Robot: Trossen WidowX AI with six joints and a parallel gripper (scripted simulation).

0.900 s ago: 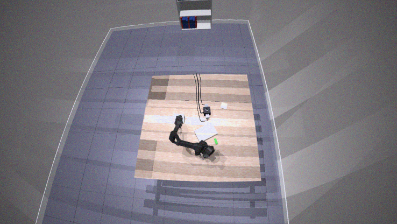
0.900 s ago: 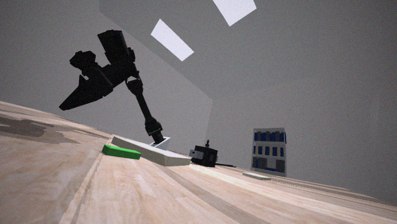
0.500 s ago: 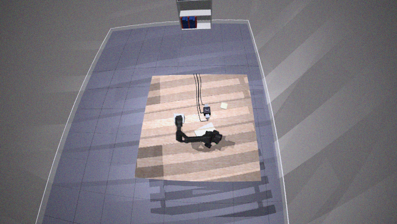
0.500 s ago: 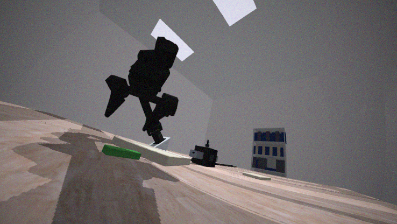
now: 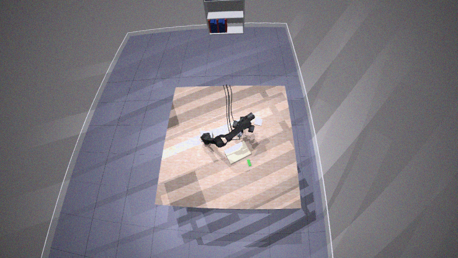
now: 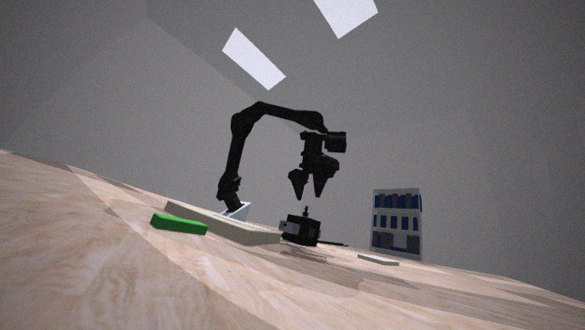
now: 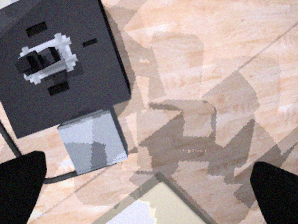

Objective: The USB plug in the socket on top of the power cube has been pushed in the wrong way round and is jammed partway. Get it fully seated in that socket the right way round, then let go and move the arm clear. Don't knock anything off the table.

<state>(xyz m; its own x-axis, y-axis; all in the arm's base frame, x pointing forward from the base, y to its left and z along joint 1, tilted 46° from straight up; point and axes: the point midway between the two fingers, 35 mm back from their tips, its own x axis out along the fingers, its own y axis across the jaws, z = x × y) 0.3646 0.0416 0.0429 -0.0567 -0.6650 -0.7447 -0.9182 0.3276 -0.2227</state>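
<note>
The black power cube (image 6: 302, 230) (image 7: 107, 75) stands on the table; the arm mostly hides it in the top view. The dark USB plug (image 6: 305, 210) (image 7: 46, 59) stands upright in the cube's top, with a pale bracket-like outline around it in the wrist view. Its exact depth and which way round it sits cannot be told. My gripper (image 6: 309, 198) (image 7: 152, 168) is open and empty, pointing down. In the exterior view its fingertips are a little above the plug. In the wrist view the plug lies toward the upper left, not centred between the fingers.
A pale grey block (image 6: 288, 226) (image 7: 95, 142) sticks out from the cube's side. A cream slab (image 5: 239, 155) (image 6: 261, 237) (image 7: 165, 202) and a green block (image 5: 249, 162) (image 6: 178, 224) lie nearby. A small white pad (image 5: 258, 121) (image 6: 377, 259) lies beyond the cube. Black cables (image 5: 228, 108) run to the table's back edge.
</note>
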